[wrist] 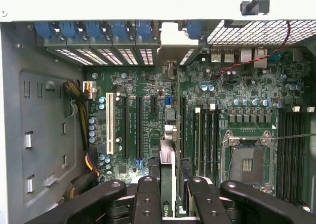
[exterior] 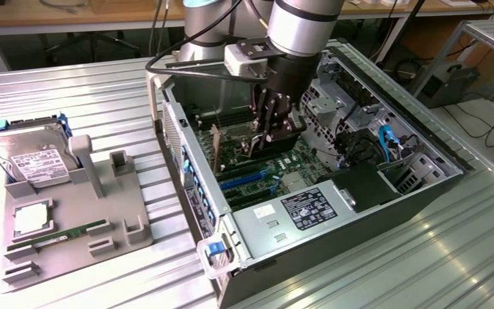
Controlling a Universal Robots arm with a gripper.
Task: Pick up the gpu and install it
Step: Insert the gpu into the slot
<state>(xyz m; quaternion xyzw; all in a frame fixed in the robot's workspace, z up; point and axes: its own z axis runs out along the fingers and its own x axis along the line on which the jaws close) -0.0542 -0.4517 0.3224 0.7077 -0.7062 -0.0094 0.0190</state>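
The gpu [wrist: 169, 177] stands on edge between my fingers [wrist: 148, 199], its thin board running toward the case's rear slot openings [wrist: 173, 39], over the motherboard [wrist: 143, 86] and next to a long black expansion slot. My gripper [wrist: 173, 204] is shut on it. In the exterior view my gripper [exterior: 270, 138] reaches down into the open computer case [exterior: 256, 225], with the gpu [exterior: 247, 149] hanging just below the fingers, above the green motherboard [exterior: 294, 161]. Whether the card's edge sits in the slot I cannot tell.
To the exterior view's left of the case, a grey fixture tray [exterior: 127, 225] holds a silver hard drive [exterior: 28, 158], a processor [exterior: 31, 217] and a green RAM stick [exterior: 58, 233]. In the case are the CPU socket [wrist: 247, 157], blue slot latches [wrist: 89, 29] and cables [wrist: 79, 115].
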